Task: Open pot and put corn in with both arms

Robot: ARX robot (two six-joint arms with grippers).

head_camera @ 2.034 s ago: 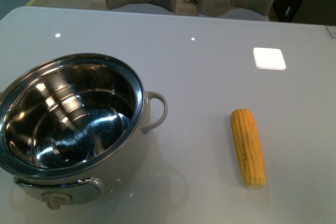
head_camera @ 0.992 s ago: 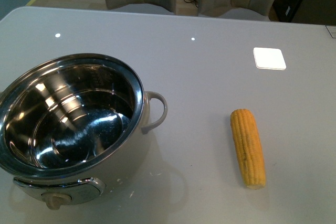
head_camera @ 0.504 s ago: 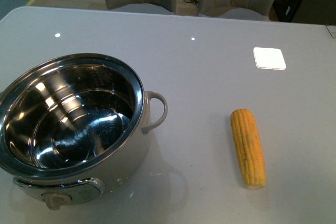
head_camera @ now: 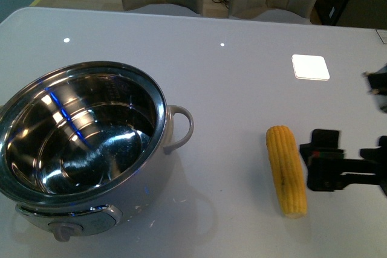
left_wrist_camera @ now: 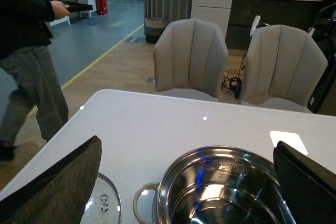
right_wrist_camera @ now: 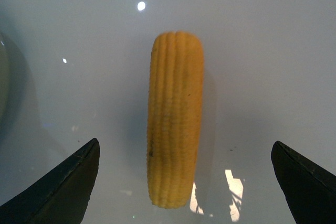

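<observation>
**Pot Uncovered, Corn on the Table, Both Pincers Spread Wide**

At the left of the front view, on the pale grey table [head_camera: 242, 70]: the pot [head_camera: 84, 143], lid off, steel interior gleaming, one cream loop handle turned toward the corn, knob facing the camera. Well apart to its right: the corn [head_camera: 286, 170], flat on the tabletop, lying lengthwise away from the robot. Seen from the right wrist: the right gripper [right_wrist_camera: 185, 161] opened wide, a black finger at each side, the cob lying between and ahead of them, clear of both. In the front view, black gripper parts just beside the cob on its right, not touching. From the left wrist: the left gripper [left_wrist_camera: 188, 166] equally wide and gripping nothing, held level well above the table, short of the pot. Next to the pot's far handle: a glass lid [left_wrist_camera: 102, 203], flat on the table. Beyond the table's far edge: two beige chairs [left_wrist_camera: 191, 56] and a person [left_wrist_camera: 26, 56] in a dark top.
</observation>
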